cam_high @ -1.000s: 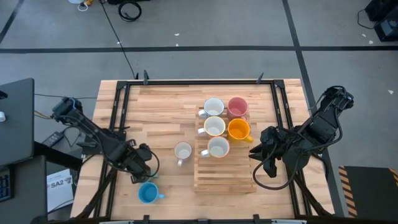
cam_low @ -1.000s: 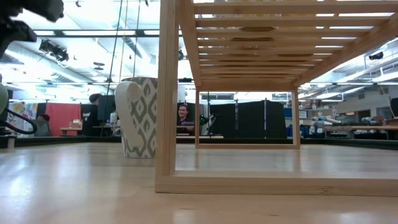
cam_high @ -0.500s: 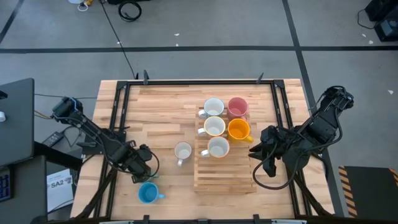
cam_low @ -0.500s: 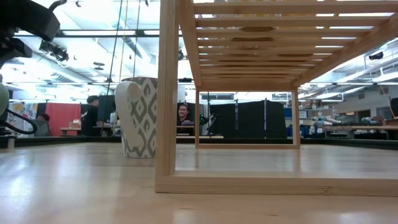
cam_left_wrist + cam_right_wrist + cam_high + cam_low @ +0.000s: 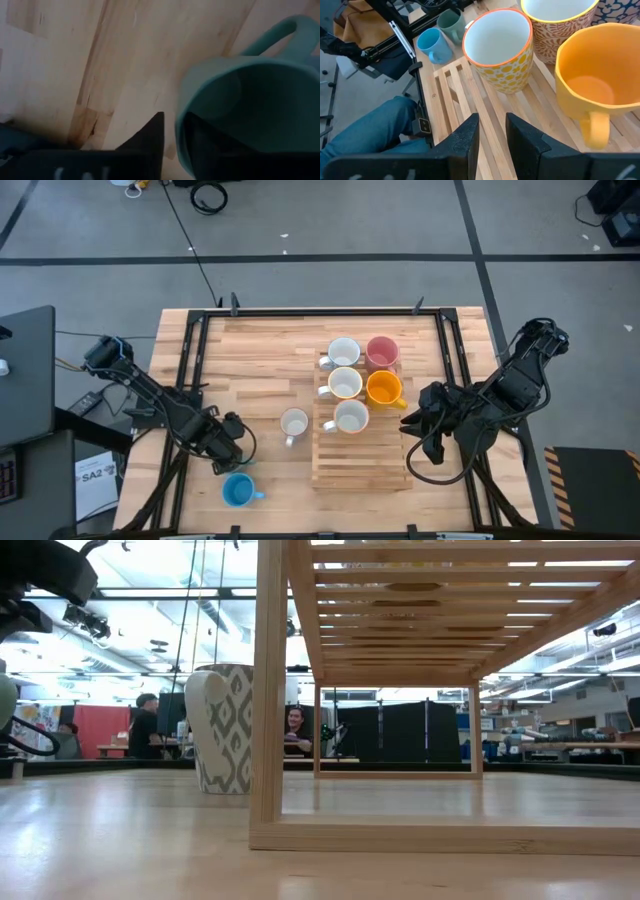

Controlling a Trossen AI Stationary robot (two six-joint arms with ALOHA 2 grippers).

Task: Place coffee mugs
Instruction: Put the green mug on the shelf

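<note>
The blue mug (image 5: 238, 490) stands on the table (image 5: 260, 360) near its front left edge. The left gripper (image 5: 229, 452) is just beyond it; in the left wrist view one finger is inside the rim and one outside, closing narrowly around a green mug's wall (image 5: 240, 100). A white patterned mug (image 5: 293, 423) stands alone left of the wooden rack (image 5: 360, 455). On the rack sit three white mugs, a pink mug (image 5: 382, 351) and an orange mug (image 5: 384, 388). The right gripper (image 5: 424, 420) hovers at the rack's right edge, fingers narrowly parted, holding nothing.
</note>
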